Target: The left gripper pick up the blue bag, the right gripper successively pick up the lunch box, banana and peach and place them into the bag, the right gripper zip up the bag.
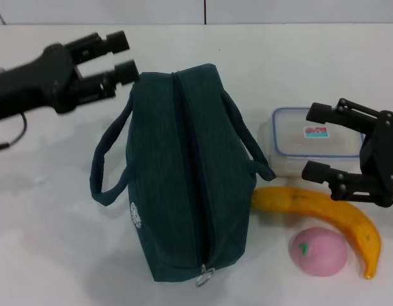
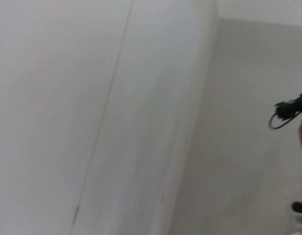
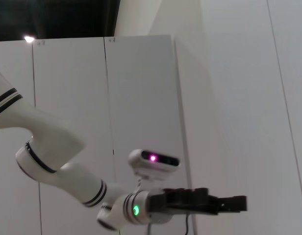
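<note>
The blue bag [image 1: 184, 172] stands in the middle of the table in the head view, with its zipper open along the top and the ring pull [image 1: 205, 276] at the near end. My left gripper [image 1: 123, 57] is open, raised just beyond the bag's far left corner, near its left handle [image 1: 107, 166]. The lunch box [image 1: 292, 143] sits to the right of the bag. My right gripper [image 1: 310, 142] is open above it. The banana [image 1: 324, 207] lies in front of the box, and the peach [image 1: 318, 250] is nearest me.
The white table [image 1: 50, 242] reaches back to a wall. The right wrist view looks at a panelled wall, where the left arm [image 3: 53, 147] and its black gripper [image 3: 224, 203] show. The left wrist view shows mostly bare wall, with a black gripper at the right edge.
</note>
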`<state>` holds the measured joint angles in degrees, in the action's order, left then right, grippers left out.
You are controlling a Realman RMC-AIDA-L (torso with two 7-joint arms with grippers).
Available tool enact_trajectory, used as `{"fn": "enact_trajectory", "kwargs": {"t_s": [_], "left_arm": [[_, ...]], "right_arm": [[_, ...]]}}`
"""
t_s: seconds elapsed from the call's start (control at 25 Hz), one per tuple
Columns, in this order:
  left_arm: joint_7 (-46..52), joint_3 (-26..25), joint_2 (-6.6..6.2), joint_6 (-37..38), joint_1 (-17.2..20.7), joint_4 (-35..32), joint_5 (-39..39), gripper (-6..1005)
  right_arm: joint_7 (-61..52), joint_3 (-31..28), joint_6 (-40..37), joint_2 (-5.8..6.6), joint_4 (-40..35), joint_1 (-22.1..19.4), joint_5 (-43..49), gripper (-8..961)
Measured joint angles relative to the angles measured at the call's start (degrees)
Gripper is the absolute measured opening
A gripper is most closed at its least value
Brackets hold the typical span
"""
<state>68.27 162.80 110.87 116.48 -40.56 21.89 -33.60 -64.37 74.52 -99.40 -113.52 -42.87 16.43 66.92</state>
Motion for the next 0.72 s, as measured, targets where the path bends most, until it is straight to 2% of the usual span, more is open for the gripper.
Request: {"fn": "enact_trajectory", "kwargs": {"t_s": [0.2, 0.32, 0.4, 0.56, 0.72], "left_arm": [[12.70, 0.16, 0.05, 0.17, -4.66, 9.91, 1.16, 792], [17.88, 0.20, -1.19, 0.35, -6.48, 12.09, 4.88, 769], [19.28, 0.22, -1.86, 0.44, -6.67, 11.89, 7.24, 770], [20.30, 0.24, -2.03, 0.49, -6.04, 11.79, 11.56, 774], [19.70, 0.24, -2.05, 0.45, -4.48, 11.90, 12.08, 776]], "right_arm": [[-1.17, -1.04, 0.00, -0.10, -0.40, 0.45, 0.01, 839], [-1.79, -1.88, 0.00, -0.29, -0.64, 0.58, -0.03, 839], [-1.85, -2.23, 0.01, -0.43, -0.57, 0.62, -0.05, 839], [-1.93, -2.34, 0.13, -0.54, -0.70, 1.02, -0.08, 839], [-1.72, -2.90, 0.46, -0.90, -0.19, 2.24, -0.11, 839]]}}
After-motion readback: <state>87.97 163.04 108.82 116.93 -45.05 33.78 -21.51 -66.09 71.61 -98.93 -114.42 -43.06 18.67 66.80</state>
